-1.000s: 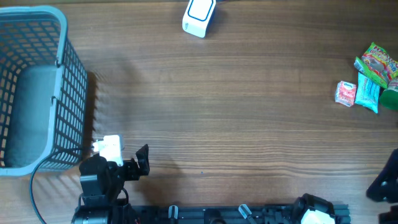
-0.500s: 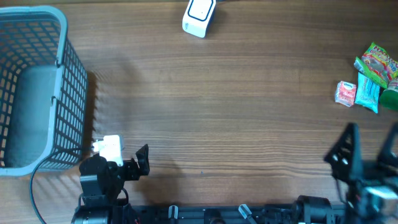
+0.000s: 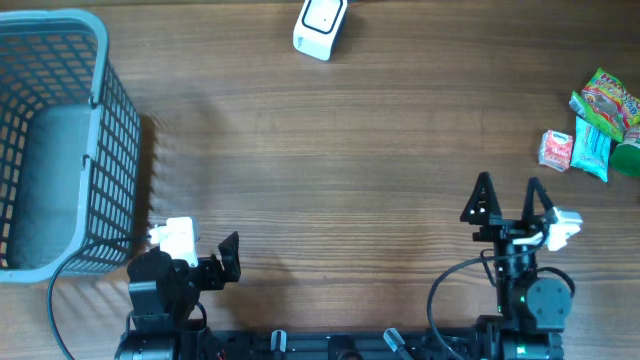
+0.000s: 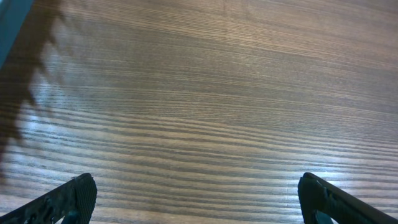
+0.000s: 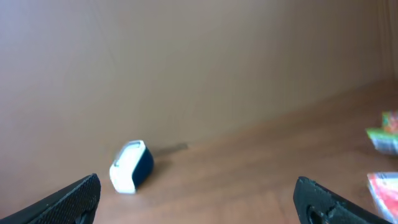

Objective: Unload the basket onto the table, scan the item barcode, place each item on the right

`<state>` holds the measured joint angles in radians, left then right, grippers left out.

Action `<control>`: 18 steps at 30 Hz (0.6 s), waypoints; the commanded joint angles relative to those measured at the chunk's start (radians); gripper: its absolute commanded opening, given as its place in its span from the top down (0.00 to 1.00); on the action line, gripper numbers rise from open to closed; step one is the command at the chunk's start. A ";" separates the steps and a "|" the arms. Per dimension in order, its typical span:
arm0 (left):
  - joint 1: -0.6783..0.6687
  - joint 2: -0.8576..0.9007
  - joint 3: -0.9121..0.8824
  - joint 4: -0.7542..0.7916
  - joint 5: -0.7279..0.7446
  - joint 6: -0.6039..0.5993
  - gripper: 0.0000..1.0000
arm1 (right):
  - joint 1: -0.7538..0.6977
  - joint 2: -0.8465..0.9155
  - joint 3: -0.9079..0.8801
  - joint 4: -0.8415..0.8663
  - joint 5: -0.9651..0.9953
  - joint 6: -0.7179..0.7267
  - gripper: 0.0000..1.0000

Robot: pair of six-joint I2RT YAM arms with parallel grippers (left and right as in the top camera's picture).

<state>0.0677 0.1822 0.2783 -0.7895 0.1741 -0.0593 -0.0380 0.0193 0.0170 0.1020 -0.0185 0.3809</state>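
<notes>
both sets of jaws stand spread, empty: right gripper (image 3: 508,192) near the front edge, left gripper (image 4: 196,199) near the blue-grey mesh basket (image 3: 55,17). with your right arm, take the small pink snack packet (image 3: 556,150) at the right edge from above, then face its barcode to the white boxy scanner (image 3: 320,26). one basket, one scanner, three packets: pink, a blue packet (image 3: 591,150), a green-and-red packet (image 3: 606,100); plus a cropped green item (image 3: 630,158).

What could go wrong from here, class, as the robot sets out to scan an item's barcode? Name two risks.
1. The small colourful snack packets lie bunched together at the far right of the wooden table; the open right gripper might catch two or shove a neighbour away.
2. The white boxy scanner sits far across the table, so a thin packet could slip or turn during the carry.
</notes>
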 commanded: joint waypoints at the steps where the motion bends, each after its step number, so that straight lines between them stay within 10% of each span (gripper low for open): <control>1: 0.006 -0.005 0.000 0.003 0.012 -0.009 0.00 | 0.007 -0.016 -0.011 -0.103 0.001 -0.032 0.00; 15: 0.006 -0.005 0.000 0.008 0.008 0.001 0.00 | 0.007 -0.009 -0.012 -0.099 -0.009 -0.034 0.00; 18: -0.024 -0.019 -0.005 0.262 0.066 -0.001 0.00 | 0.007 -0.009 -0.012 -0.098 -0.009 -0.034 0.00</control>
<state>0.0673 0.1822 0.2749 -0.7044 0.1810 -0.0589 -0.0380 0.0174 0.0059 -0.0006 -0.0189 0.3614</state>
